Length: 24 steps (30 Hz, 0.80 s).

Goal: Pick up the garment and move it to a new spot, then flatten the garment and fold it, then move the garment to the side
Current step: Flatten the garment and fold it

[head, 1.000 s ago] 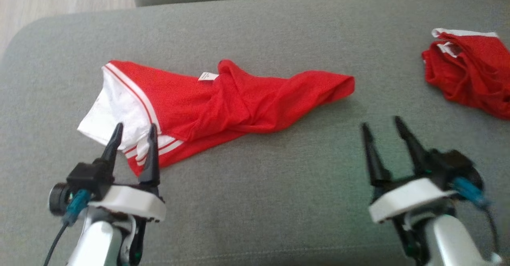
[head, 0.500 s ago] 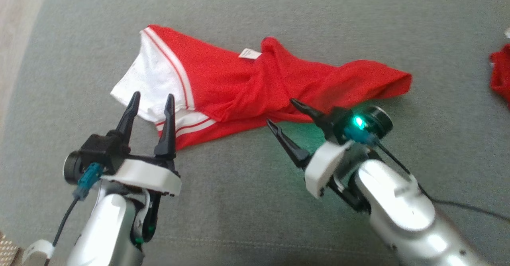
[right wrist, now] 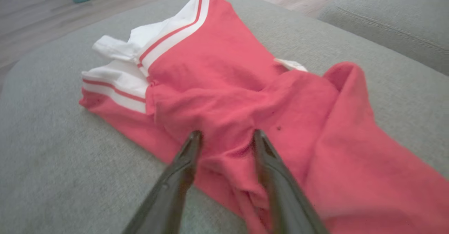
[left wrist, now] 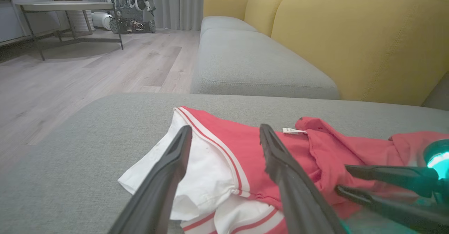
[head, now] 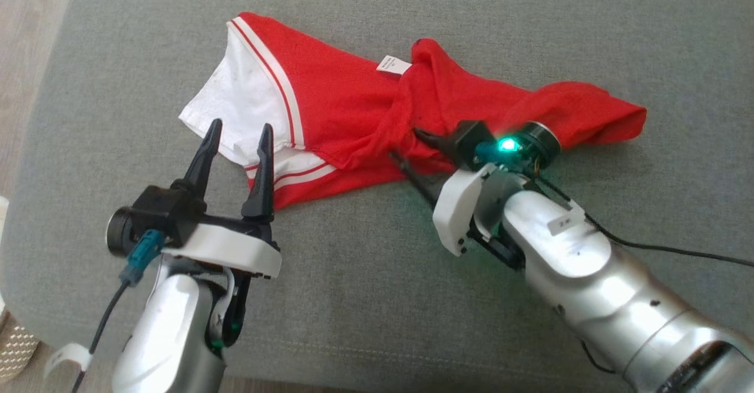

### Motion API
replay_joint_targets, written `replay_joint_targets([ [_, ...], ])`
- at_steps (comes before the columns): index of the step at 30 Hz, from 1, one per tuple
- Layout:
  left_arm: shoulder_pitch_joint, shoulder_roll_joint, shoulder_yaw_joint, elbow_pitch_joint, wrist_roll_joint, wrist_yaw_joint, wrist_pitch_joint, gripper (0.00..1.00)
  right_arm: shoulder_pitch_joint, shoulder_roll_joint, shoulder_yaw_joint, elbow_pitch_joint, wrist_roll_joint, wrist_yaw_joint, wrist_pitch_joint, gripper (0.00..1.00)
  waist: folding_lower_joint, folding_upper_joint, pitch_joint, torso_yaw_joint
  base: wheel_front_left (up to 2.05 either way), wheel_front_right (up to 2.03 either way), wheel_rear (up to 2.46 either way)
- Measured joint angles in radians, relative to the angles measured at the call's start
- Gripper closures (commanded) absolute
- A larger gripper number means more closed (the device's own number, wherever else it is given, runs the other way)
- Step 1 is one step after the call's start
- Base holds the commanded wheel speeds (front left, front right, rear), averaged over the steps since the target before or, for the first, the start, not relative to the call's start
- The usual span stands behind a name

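Two grippers at work, one of them committed. The right gripper (head: 406, 145) has its tips dug into the bunched middle of the red garment (head: 330, 104). In its wrist view the right gripper (right wrist: 227, 135) straddles a raised ridge of cloth, jaws apart and a little narrower than the left's, not pinched shut on it. The left gripper (head: 240, 126) hangs wide open with nothing in it, just short of the white panel (head: 247, 95) with its red stripes.

Garment lies crumpled lengthwise on the grey sofa cushion (head: 353, 299), white end toward the robot's left and red end trailing right. A small label (head: 387, 64) is turned up near the middle.

Step in hand, as I read it: the first pick-up, with the grasp being set and no lift begun. The next move calls for closing on that ridge with enough cloth between the fingers, then raising it clear of the cushion. A thin bite could slip out (the fabric looks light and loose).

Hard to make out:
- whether the right tips press through to the cushion, since the cloth covers them;
- what kind of garment this is;
- the far red end, partly behind the right wrist and its green light (head: 506, 144);
- the label's print, too small.
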Motion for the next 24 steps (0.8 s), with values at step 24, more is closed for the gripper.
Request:
replay_joint_targets([
  [24,0.003,-0.004,0.064,-0.009,0.041,-0.019,0.0,0.0,0.134,-0.024,-0.469,-0.079,0.17,0.0,-0.23,1.0,-0.0002,0.0,-0.021,-0.149,0.0,0.0,0.0],
])
